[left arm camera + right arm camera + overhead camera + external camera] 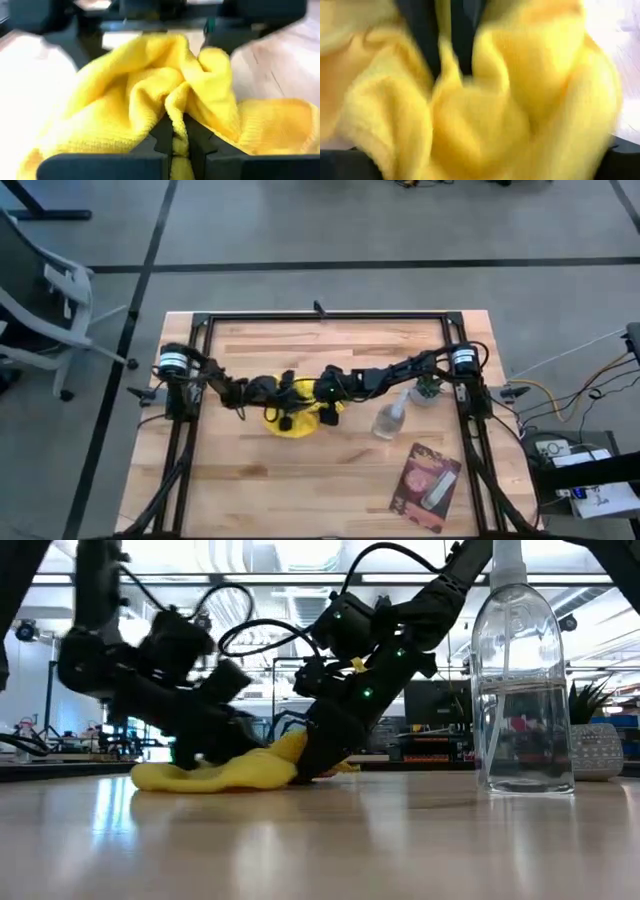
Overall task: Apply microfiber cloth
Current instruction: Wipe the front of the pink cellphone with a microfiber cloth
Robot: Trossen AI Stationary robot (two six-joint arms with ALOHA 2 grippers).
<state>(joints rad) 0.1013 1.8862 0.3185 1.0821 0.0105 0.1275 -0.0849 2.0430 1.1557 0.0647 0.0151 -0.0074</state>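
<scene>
microfiber cloth (125, 95): yellow, bunched, wrinkled | left gripper (173, 142): pinching its fold | right gripper (322, 402): apparently buried, grip unclear

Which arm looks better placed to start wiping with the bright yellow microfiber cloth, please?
Probably left: the left gripper is shut on a fold of the bright yellow microfiber cloth; the right gripper's grip cannot be judged.

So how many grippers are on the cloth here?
2. The left gripper is shut on a fold of the cloth; the right gripper presses into it from the other side, grip unclear.
</scene>
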